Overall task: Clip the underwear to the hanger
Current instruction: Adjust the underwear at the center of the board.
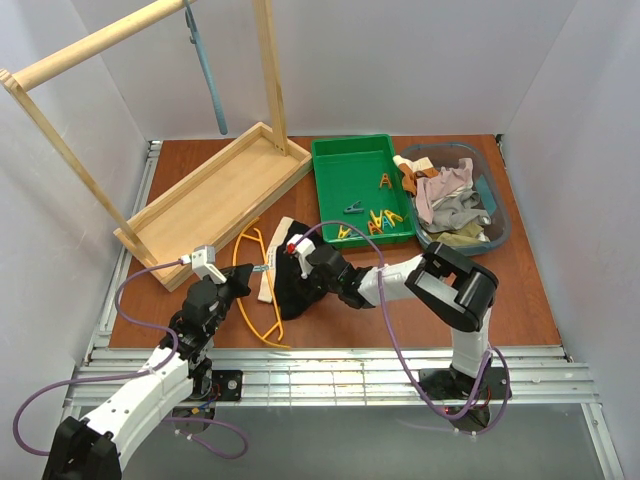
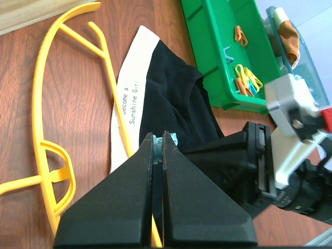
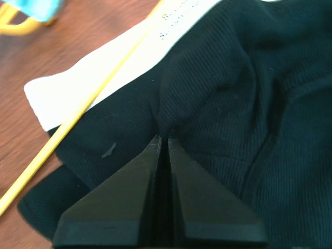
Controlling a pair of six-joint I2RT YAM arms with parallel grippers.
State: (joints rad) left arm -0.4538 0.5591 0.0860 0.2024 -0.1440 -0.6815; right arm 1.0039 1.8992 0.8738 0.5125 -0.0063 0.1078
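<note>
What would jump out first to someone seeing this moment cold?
Black underwear lies in front of the arms, with the bar of a yellow hanger crossing its cream waistband. The right gripper is pinched shut on a fold of the black fabric, and the left gripper clamps a small blue clip at that bar.

We see a reddish-brown wooden bench point(image 1: 530, 290). On it stand a wooden rack's tray base point(image 1: 215, 200), a green tray point(image 1: 318, 190) of clothes pegs and a grey-blue bin point(image 1: 500, 215) of clothes. A yellow hanger point(image 2: 36, 98) lies there too, one arm crossing the cream waistband of the black underwear point(image 2: 171, 98).
</note>
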